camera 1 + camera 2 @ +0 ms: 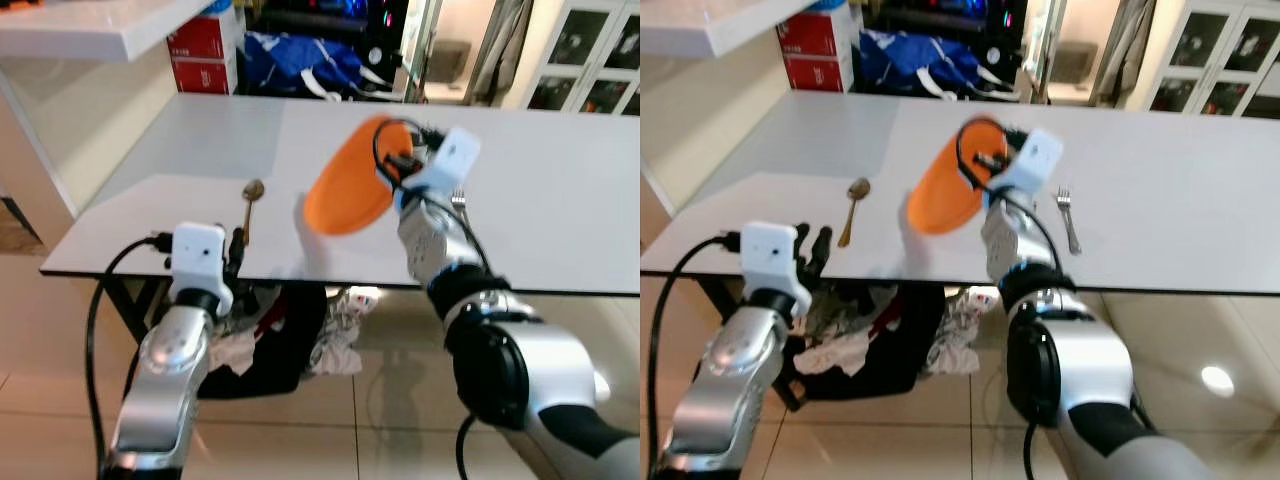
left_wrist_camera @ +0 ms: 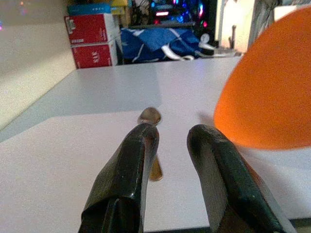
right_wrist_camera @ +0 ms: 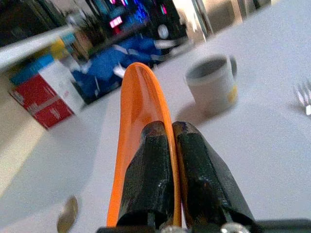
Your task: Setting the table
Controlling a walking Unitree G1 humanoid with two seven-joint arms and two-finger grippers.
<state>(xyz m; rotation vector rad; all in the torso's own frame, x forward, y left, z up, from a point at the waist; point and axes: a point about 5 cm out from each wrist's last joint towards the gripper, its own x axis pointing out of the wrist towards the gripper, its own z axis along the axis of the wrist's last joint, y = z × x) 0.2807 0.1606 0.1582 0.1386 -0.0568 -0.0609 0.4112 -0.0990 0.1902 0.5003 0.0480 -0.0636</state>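
Observation:
My right gripper (image 3: 170, 128) is shut on the rim of an orange plate (image 1: 348, 192), holding it tilted on edge above the middle of the white table (image 1: 560, 200). A gold spoon (image 1: 250, 200) lies on the table to the plate's left, and a fork (image 1: 1068, 215) lies to its right. A grey cup (image 3: 211, 82) stands on the table beyond the plate. My left gripper (image 2: 172, 133) is open at the table's front edge, just short of the spoon's handle, with nothing between its fingers.
Red boxes (image 1: 205, 50) and a blue bag (image 1: 300, 60) sit behind the table's far edge. A white counter (image 1: 90, 30) juts out at the upper left. Clothes (image 1: 290, 340) lie on the floor under the table. Glass-door cabinets (image 1: 590, 60) stand at the far right.

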